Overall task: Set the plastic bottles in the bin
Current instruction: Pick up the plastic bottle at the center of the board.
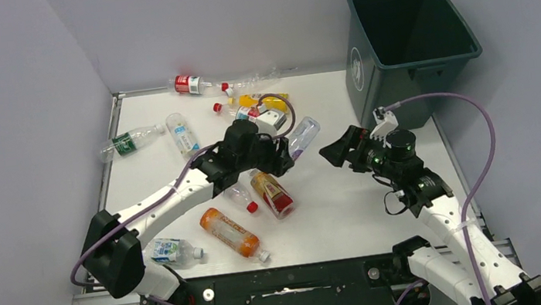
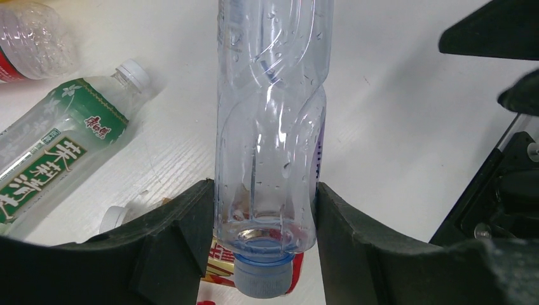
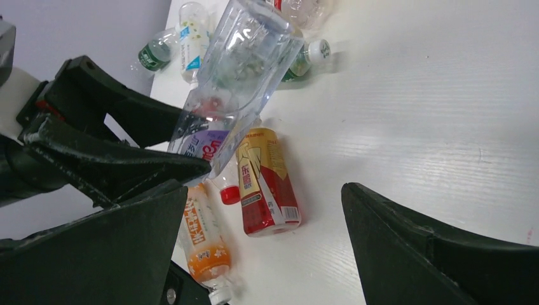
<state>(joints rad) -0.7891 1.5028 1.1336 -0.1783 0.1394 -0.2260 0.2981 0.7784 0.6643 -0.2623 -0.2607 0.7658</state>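
My left gripper point(image 1: 284, 153) is shut on a clear bottle with a blue cap point(image 1: 303, 136) and holds it above the table, base pointing to the right. In the left wrist view both fingers press the bottle point(image 2: 270, 127) near its neck, around the gripper point(image 2: 266, 235). My right gripper point(image 1: 334, 152) is open and empty, facing the held bottle point(image 3: 241, 70) from the right; its jaws stand wide apart point(image 3: 264, 241). The dark green bin point(image 1: 410, 50) stands at the far right, behind the right gripper. Several more bottles lie on the table.
A red-gold bottle point(image 1: 272, 193), an orange bottle point(image 1: 231, 233) and a small red-capped clear bottle point(image 1: 240, 197) lie under the left arm. Green-labelled point(image 1: 126, 143), blue-labelled point(image 1: 182, 134), red-labelled point(image 1: 193, 84) and yellow point(image 1: 261, 101) bottles lie at the back left. Another lies by the left base point(image 1: 172, 250).
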